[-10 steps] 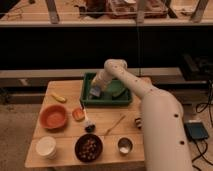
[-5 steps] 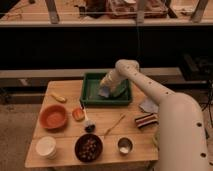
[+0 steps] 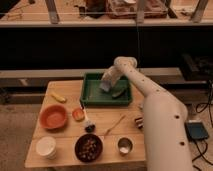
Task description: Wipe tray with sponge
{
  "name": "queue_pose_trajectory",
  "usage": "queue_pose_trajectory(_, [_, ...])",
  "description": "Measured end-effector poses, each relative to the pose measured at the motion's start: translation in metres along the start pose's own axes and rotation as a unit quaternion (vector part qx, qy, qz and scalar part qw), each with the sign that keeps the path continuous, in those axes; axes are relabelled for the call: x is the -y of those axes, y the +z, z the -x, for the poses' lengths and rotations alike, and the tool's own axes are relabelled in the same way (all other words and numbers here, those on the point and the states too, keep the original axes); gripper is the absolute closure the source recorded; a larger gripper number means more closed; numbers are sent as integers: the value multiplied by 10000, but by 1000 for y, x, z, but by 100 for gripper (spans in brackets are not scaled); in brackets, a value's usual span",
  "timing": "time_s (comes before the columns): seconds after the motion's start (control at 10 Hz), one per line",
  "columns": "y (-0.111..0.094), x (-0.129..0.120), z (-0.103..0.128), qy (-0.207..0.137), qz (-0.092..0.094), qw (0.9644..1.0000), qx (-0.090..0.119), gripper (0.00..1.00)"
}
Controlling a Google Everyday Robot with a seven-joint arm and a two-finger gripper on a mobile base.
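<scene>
The dark-green tray [image 3: 95, 98] lies at the back of the wooden table. My arm reaches down into it from the right. The gripper [image 3: 105, 85] hangs over the tray's middle, shut on the pale blue-grey sponge [image 3: 103, 88], which rests low against the tray floor. An olive-green oblong item [image 3: 119, 93] lies in the tray just right of the sponge.
In front of the tray stand an orange-red bowl [image 3: 53, 116], an orange chunk [image 3: 78, 114], a small brush [image 3: 88, 124] and a thin stick [image 3: 114, 125]. At the front edge are a white cup [image 3: 46, 147], a dark bowl of nuts [image 3: 89, 147] and a metal cup [image 3: 124, 145]. A yellow item [image 3: 59, 97] lies left of the tray.
The gripper and the sponge have slid from the tray's left part rightward to its middle. The arm has swung to the right with them.
</scene>
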Motion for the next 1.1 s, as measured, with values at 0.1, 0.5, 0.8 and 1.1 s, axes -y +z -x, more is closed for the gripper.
queue_pose_trajectory(0.1, [7,10,-3,57,7,10000,-64,85])
queue_pose_trajectory(0.5, [37,42,13,168,5,9999,-13,85])
queue_pose_trajectory(0.8, [40,53,50,-45,-115,9993,346,85])
queue_pose_trajectory(1.1, [22,39,66,-368,83,9977,554,85])
